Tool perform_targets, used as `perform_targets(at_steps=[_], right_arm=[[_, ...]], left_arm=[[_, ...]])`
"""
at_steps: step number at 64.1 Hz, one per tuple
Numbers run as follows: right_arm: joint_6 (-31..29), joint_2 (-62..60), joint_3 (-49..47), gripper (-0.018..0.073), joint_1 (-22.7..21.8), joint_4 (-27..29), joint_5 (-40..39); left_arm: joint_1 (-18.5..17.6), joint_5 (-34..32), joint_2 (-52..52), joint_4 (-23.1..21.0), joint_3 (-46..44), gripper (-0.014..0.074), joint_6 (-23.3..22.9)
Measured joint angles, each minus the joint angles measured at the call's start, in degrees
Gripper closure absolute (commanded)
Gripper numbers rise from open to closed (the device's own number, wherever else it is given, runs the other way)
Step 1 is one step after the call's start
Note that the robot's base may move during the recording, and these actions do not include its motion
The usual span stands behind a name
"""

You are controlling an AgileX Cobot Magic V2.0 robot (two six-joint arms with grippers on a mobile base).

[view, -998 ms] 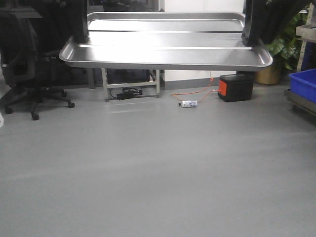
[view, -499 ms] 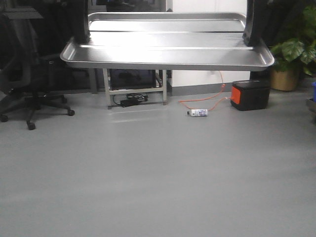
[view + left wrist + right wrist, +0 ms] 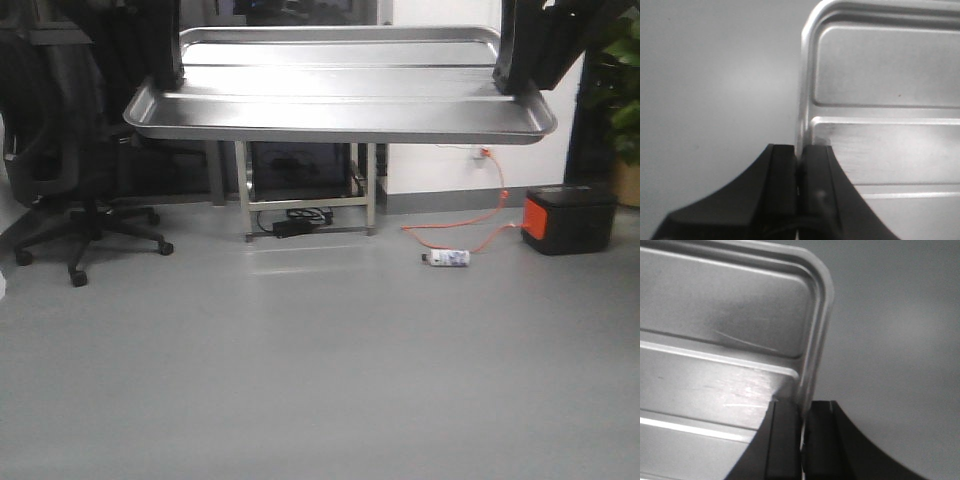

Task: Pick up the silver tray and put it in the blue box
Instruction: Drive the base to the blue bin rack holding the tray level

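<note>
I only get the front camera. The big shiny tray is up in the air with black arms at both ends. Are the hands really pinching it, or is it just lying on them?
Observer: Pinching. The left wrist view shows the left hand shut on the side rim of the silver tray, with one finger outside the rim and one inside.
Operator: And the other end?
Observer: Same there. The right wrist view shows the right hand shut on the opposite side rim, a little way along from a rounded corner.
</note>
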Motion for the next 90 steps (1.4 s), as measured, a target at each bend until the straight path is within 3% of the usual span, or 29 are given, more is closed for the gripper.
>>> perform_targets(at_steps=[90], right_arm=[[0.00,0.00,0.00,0.0503,0.00,-0.10,0.12]], left_arm=[[0.00,0.00,0.03,0.00,0.00,0.0701,0.00]])
